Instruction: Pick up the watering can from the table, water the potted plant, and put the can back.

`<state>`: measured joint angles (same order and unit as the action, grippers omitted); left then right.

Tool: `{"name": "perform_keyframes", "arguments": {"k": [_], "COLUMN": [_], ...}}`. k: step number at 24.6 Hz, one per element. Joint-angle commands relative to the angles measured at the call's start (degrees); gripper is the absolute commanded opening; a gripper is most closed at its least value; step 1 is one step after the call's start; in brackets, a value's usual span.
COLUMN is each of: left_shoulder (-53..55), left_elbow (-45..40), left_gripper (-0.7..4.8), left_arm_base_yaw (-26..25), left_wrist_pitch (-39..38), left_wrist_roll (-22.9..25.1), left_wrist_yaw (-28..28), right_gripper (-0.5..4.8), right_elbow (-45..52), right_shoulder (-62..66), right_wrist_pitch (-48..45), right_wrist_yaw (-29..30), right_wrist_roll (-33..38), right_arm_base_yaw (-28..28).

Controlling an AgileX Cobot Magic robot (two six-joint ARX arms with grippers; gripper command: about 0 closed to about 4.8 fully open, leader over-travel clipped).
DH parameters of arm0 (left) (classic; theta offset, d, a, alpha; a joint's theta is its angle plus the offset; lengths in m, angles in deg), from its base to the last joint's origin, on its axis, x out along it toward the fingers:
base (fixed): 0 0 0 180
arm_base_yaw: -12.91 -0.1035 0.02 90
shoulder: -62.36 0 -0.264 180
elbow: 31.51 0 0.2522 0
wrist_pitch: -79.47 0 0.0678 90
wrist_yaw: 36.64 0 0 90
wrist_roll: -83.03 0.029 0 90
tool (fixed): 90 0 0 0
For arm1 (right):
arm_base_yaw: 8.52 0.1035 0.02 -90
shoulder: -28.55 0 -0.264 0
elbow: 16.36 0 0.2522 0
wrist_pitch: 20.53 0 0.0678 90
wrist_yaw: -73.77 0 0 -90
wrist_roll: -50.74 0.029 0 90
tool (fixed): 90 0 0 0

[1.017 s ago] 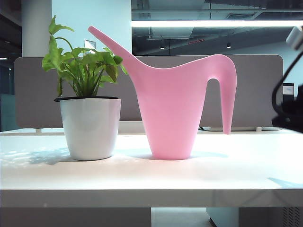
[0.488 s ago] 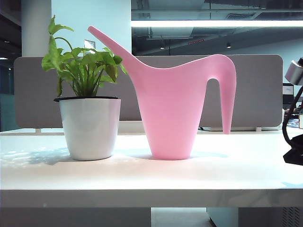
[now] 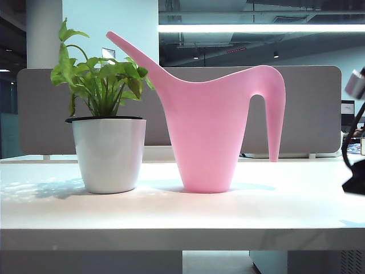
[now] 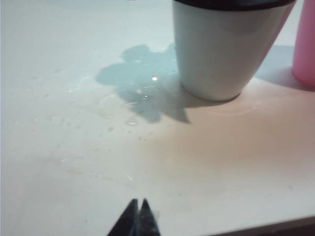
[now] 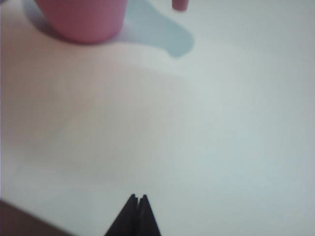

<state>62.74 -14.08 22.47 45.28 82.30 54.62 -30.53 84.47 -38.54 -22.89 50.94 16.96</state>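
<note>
Left gripper (image 4: 138,216): jaws pressed together, empty, over the table (image 3: 171,214) near the potted plant (image 3: 107,128). Watering can (image 3: 211,120): upright beside the pot, spout above the leaves. Right gripper (image 5: 138,214): jaws together, empty, well clear of the can. You risk nudging the can over if you approach the handle with jaws unopened.
</note>
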Motion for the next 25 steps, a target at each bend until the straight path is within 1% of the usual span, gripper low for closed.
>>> {"name": "perform_keyframes", "arguments": {"k": [1, 6, 10, 12, 13, 17, 19, 23, 25], "left_shoulder": [0.02, 0.02, 0.02, 0.04, 0.02, 0.02, 0.02, 0.02, 0.02], "left_elbow": [-0.15, -0.15, -0.15, -0.15, -0.17, -0.24, -0.24, -0.24, -0.24], "left_gripper": [0.03, 0.03, 0.03, 0.03, 0.03, 0.03, 0.03, 0.03, 0.03], "left_arm_base_yaw": [0.13, 0.13, 0.11, 0.11, 0.11, 0.11, 0.11, 0.04, 0.02], "left_wrist_pitch": [0.39, 0.42, 0.42, 0.42, 0.44, 0.83, 0.83, 0.81, 0.81], "left_wrist_roll": [0.26, 0.26, 0.26, 0.26, 0.26, 0.26, 0.26, 0.26, 0.26], "left_wrist_yaw": [-0.11, 0.09, 0.04, 0.04, 0.04, 0.07, 0.04, 0.04, 0.09], "right_gripper": [-0.04, -0.04, -0.04, -0.04, -0.04, -0.04, -0.04, -0.04, -0.04], "right_elbow": [0.39, 0.39, 0.39, 0.39, 0.39, 0.37, 0.37, 0.37, 0.31], "right_shoulder": [-4.7, -16.44, -28.96, -35.39, -38.4, -45.42, -48.72, -55.98, -55.82], "right_wrist_pitch": [0.26, 0.39, 0.63, 0.57, 0.59, 0.68, 0.7, 0.72, -1.84], "right_wrist_yaw": [-0.11, 0.31, 0.33, 0.35, 0.35, 0.17, 0.15, 0.2, 0.15], "right_wrist_roll": [0.02, 0.04, 0.02, 0.02, 0.02, 0.02, 0.04, 0.04, 0.02], "right_arm_base_yaw": [-0.13, -0.13, -1.09, -2.99, -4.96, -12.39, -15.08, -15.58, -15.61]}}
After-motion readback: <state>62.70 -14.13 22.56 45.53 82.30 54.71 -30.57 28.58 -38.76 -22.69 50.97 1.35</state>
